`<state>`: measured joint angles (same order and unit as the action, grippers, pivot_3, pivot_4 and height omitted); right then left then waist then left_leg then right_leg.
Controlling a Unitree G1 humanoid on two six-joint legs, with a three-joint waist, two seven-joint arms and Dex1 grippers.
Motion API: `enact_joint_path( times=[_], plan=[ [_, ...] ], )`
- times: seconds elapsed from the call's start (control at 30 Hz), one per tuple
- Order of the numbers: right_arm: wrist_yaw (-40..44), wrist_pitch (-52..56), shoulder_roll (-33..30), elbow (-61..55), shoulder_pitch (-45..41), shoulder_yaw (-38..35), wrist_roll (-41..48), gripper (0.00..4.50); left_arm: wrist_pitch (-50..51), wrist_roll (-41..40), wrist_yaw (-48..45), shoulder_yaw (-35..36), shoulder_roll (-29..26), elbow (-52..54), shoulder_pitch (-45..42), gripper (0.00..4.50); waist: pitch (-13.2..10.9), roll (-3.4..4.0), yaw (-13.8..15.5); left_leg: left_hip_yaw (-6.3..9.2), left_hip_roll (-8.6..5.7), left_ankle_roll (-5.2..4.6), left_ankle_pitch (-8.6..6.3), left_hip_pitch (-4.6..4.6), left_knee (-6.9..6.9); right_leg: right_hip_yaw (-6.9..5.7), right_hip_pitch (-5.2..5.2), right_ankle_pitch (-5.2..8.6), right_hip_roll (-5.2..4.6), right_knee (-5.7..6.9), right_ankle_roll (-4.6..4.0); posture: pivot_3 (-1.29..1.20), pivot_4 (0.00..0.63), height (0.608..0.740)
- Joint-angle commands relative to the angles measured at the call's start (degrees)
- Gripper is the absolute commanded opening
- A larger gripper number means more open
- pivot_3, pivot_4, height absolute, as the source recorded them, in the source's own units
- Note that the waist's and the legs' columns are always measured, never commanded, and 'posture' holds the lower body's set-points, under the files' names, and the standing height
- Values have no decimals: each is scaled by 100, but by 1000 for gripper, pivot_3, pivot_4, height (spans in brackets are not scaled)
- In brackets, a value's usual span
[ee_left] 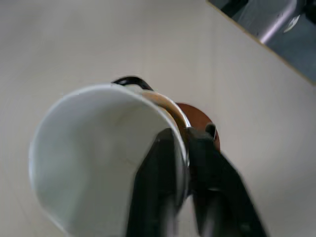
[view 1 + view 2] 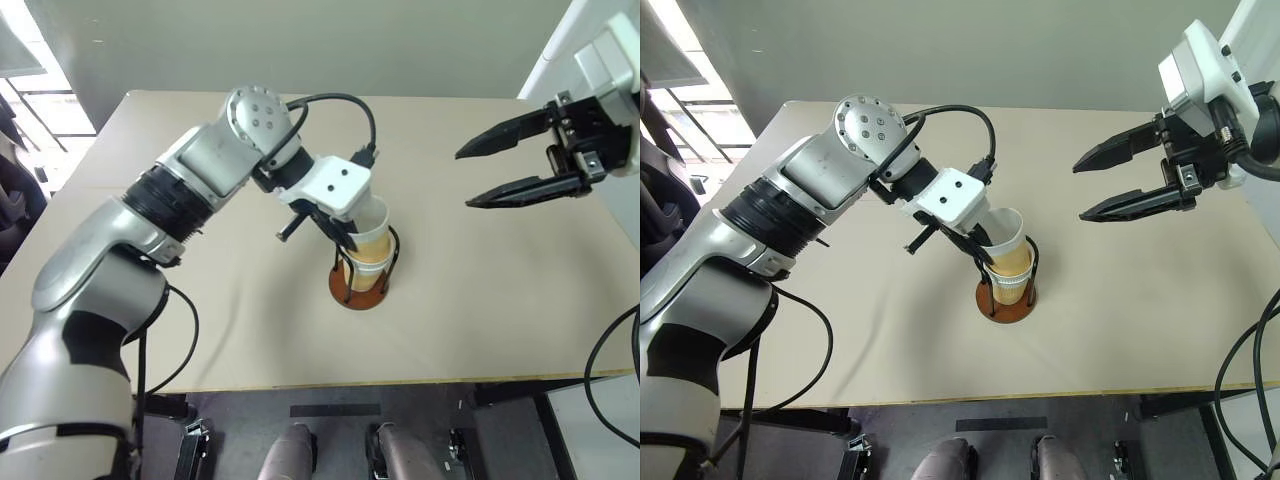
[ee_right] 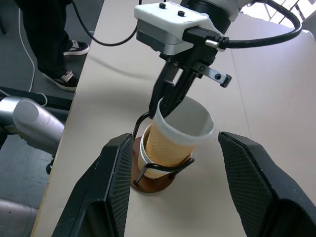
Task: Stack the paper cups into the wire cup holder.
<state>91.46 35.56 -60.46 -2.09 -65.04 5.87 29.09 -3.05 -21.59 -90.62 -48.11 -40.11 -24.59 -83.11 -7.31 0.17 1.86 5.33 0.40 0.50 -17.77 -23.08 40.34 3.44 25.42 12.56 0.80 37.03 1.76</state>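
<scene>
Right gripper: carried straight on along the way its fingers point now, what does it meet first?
Most likely the top paper cup tilted in the wire cup holder, pinched by the left gripper. The right gripper is open, both lying between its fingers in its wrist view; depth is unclear.

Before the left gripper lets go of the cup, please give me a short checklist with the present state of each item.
1. Top paper cup inside the wire cup holder: ok, though tilted.
2. Cup fully seated in the lower cup: not ok.
3. Left gripper pinching the cup's rim: ok, one finger inside and one outside.
4. Right gripper clear of the stack: ok, open and apart.
5. Holder standing flat on the table: ok.
</scene>
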Motion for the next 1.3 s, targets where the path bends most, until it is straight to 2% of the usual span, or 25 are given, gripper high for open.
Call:
enact_joint_path(
  times=[0.03, 0.2, 0.3, 0.47, 0.57, 0.8, 0.9, 1.13, 1.3],
  plan=[
    [-11, 12, -25, -50, 2, -170, 35, 2743, 189, -218, -188, 278, -25, 206, -29, 1537, 0, 0, 0, 0, 0, 0, 0, 0, 1, 0, 0, -1, -1, 0, 1, 0, 150, 740],
    [19, 9, 58, 80, -11, -98, -3, 2743, 689, -490, -188, 522, -162, 297, 59, 3312, 0, 0, -10, 0, 0, -1, 1, 0, 7, 1, 0, -2, 1, 2, 3, 0, 150, 740],
    [-315, 32, 346, 308, -53, -146, -58, 2743, 1473, -705, -49, 1278, -160, 85, 150, 4311, 0, 0, -15, -1, 0, -2, 3, 0, 12, 1, 0, -4, 1, 5, 7, 0, 150, 740],
    [-1688, 69, 1288, 863, -9, -669, -6, 2743, 2865, -1036, 1615, 3119, -238, -123, 646, 4311, -1, 4, -83, -3, 1, -3, 20, 6, 18, 2, -1, -18, 1, 10, 6, 0, 150, 740],
    [-2349, 18, 1711, 1326, 82, -804, -135, 2743, 3241, -1043, 3201, 4266, -185, 230, 1359, 4311, 2, 10, -86, -4, -1, -4, 37, 13, 4, 1, -2, -22, 0, 10, 3, 0, 150, 740],
    [-3506, -624, 2364, 2549, 323, -926, -657, 2743, 3903, -780, 5812, 5832, 7, 1567, 3043, 4311, 2, 10, -36, 2, -8, 6, 63, 17, -15, -2, -1, -37, -1, 1, -6, 0, 150, 740],
    [-4018, -646, 2672, 2858, 489, -1083, -686, 2743, 4053, -683, 6592, 6437, 66, 1967, 3758, 4311, 2, 10, -46, 1, -11, 15, 70, 18, -23, -1, 5, -41, -1, 1, -12, 0, 150, 740],
    [-4670, -1029, 2913, 3346, 778, -1160, -1008, 2743, 4362, -764, 7309, 7243, 64, 2578, 4721, 4311, 2, 10, 9, 5, -10, 32, 80, 19, -24, -6, 7, -56, 2, 7, -33, 0, 150, 740],
    [-4985, -1566, 2816, 3729, 813, -1168, -1352, 2743, 4239, -750, 7350, 7274, 115, 2706, 4913, 4311, 2, 10, 35, 6, -12, 35, 103, 20, -22, -7, 3, -92, 2, 4, -52, 0, 150, 740]
  ],
)
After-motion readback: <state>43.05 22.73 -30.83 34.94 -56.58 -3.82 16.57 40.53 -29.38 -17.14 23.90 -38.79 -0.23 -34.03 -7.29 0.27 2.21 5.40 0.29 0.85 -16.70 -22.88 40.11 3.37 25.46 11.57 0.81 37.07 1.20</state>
